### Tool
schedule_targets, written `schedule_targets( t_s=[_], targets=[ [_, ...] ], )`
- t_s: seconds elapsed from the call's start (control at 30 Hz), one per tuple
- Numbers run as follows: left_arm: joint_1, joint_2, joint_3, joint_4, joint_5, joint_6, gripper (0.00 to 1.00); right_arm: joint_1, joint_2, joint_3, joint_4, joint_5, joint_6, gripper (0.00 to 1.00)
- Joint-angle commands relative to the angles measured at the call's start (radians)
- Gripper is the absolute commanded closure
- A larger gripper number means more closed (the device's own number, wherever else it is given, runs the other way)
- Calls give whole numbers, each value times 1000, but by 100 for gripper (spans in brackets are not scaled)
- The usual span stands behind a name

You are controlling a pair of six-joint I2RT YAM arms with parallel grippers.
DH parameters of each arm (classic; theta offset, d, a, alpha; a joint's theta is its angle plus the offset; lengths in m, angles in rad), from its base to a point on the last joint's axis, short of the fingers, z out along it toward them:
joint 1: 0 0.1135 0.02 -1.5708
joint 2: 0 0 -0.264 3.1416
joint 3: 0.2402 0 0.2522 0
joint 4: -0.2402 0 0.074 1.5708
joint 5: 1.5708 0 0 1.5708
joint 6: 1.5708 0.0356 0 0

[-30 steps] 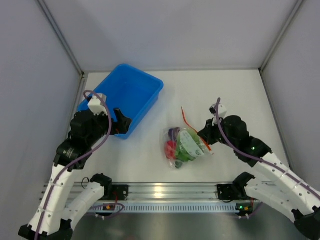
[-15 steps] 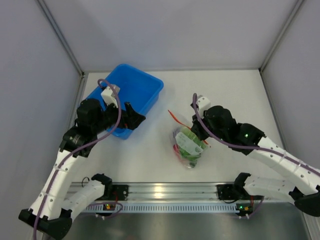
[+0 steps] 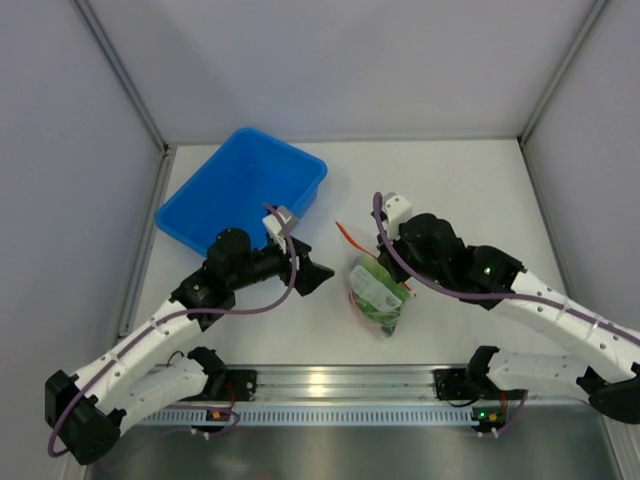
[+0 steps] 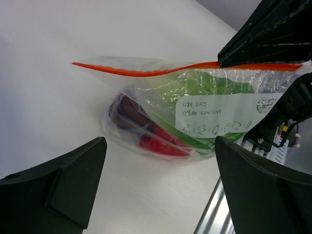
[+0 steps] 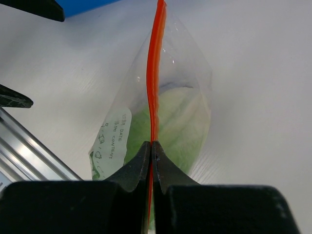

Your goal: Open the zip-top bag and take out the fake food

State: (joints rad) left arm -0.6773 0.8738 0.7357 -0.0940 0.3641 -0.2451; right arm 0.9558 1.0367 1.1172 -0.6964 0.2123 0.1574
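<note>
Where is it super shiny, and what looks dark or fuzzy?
Top view: bright glare on the metal rail. Left wrist view: small glints on the crinkly zip-top bag; its label reads sharp. Right wrist view: the right hand, pinching the bag's strip, is a dark, soft-edged shape up close.

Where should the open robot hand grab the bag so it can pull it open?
Grab the free end of the orange zipper strip, coming from the left. The right fingers pinch its other end, holding the zip-top bag with that strip on top, pointing toward the open left fingers.
</note>
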Motion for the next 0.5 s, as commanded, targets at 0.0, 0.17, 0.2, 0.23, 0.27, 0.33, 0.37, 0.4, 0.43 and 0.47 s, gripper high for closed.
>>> schedule_targets(
  t_s=[0.0,0.17,0.2,0.23,0.27,0.33,0.37,0.4,0.43,0.47],
  targets=[
    [-14,-23,-64,436,90,115,2,23,-41,-5,41,-5,-12,100],
    [-39,99,-26,494,206,316,2,26,-76,-31,52,-43,-24,100],
    [-47,114,-15,494,210,345,2,27,-81,-37,58,-50,-25,100],
    [-54,126,-9,500,211,371,2,29,-86,-42,60,-56,-32,100],
    [-59,151,-2,501,228,421,2,29,-92,-48,66,-68,-35,100],
    [-67,187,16,501,262,464,2,31,-95,-51,64,-70,-36,100],
    [-67,198,16,501,285,513,2,31,-99,-54,66,-71,-38,100],
    [-67,209,17,501,326,541,2,32,-101,-54,66,-73,-39,100],
    [-67,227,21,501,338,568,2,32,-102,-57,66,-74,-42,100],
    [-68,237,25,501,346,605,2,32,-107,-62,70,-83,-44,100]
  ],
)
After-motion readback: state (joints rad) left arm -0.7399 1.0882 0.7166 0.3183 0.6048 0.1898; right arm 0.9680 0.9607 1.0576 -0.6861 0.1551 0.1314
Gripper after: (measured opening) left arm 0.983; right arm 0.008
